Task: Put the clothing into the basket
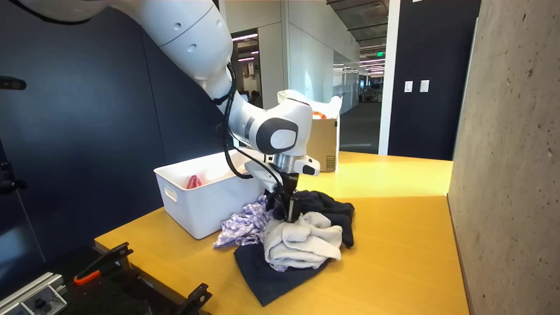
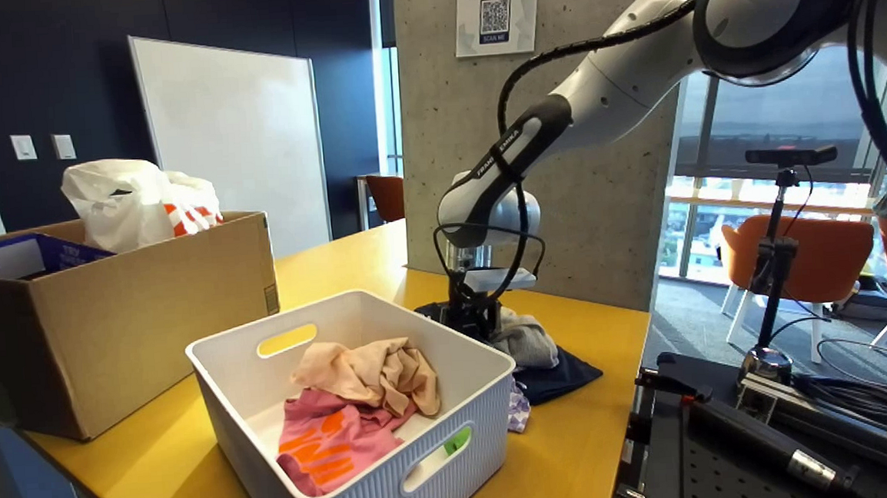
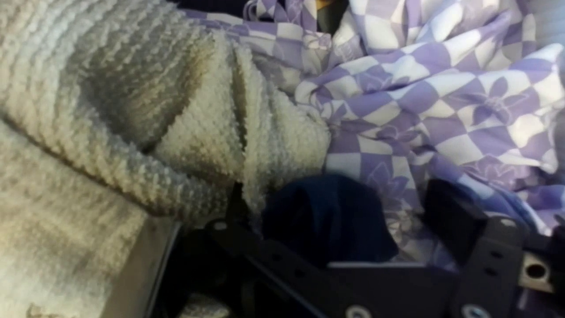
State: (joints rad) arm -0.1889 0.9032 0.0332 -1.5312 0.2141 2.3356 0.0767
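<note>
In an exterior view: navy garment lies on the counter, pointed corner aimed at the edge beside the black platform. Cream fleece garment folded on top; purple-and-white checked garment bunched between fleece and white plastic bin. Bin's long axis runs from that edge toward the cardboard box, a slotted end facing the edge.

In an exterior view: bin holds peach garment and pink garment, its orange print visible only here. Lettering: "SCAN ME" under the QR code on the wall notice; "EMIKA" on the robot arm, preceding word partly under a strap.

Wrist view: floral print on the checks resolves only here. Hand low in the cloth, fingers apart, navy fold between them; contact with it cannot be told.
</note>
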